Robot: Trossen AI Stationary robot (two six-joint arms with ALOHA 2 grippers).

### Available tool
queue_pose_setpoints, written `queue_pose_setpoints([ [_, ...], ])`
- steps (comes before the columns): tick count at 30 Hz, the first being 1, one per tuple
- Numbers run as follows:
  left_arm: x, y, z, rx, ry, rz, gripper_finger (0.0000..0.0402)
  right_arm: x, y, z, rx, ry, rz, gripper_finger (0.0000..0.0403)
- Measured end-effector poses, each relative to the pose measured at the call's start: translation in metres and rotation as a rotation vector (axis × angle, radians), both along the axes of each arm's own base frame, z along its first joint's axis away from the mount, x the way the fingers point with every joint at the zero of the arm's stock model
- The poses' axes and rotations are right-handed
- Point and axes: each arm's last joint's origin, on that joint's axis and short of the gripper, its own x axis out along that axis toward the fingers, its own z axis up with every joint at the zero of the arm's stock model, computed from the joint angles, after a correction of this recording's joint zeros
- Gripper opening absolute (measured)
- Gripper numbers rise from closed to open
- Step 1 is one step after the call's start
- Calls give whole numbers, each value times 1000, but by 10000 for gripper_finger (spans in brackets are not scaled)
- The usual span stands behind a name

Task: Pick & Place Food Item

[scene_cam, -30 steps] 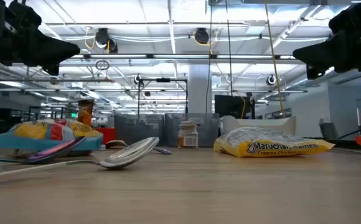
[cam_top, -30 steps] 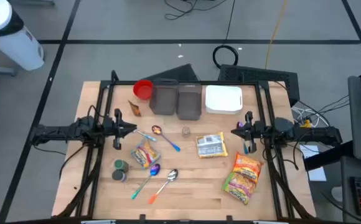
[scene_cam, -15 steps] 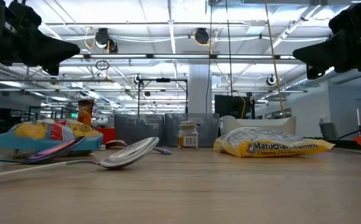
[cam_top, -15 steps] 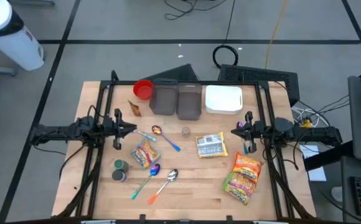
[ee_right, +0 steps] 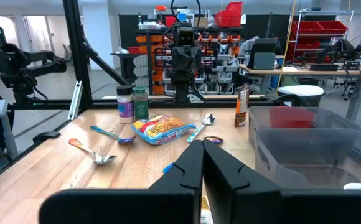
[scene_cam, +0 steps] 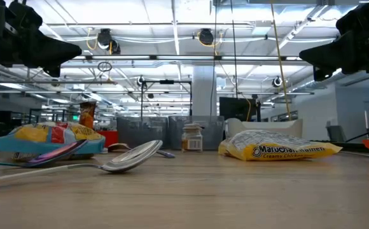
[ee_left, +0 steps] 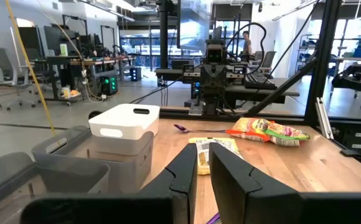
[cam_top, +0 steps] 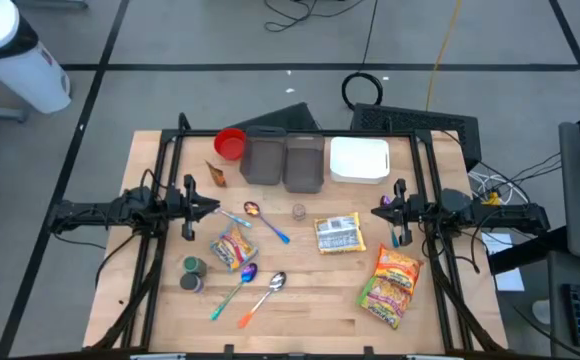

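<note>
Left gripper (cam_top: 213,208) and right gripper (cam_top: 377,211) hover at opposite table edges, fingers nearly closed, holding nothing. The white noodle packet (cam_top: 338,233) lies mid-table (between both arms); an orange packet (cam_top: 392,283) lies nearer the right arm.

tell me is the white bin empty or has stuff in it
Empty as far as shows: from above the white bin shows only bare white floor inside, nothing lying in it.

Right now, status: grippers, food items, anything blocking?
Left gripper slightly open and right gripper shut, both empty, hovering at table sides. Ramen packet, snack bag, orange noodle bag untouched on table. Spoons scattered nearby.
</note>
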Motion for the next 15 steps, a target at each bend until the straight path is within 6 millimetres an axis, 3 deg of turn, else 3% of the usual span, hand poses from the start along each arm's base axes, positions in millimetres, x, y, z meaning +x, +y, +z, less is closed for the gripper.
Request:
queue_pose_setpoints([
  [15,0,0,0,0,0,-1,51,0,0,7,0,-69,0,0],
])
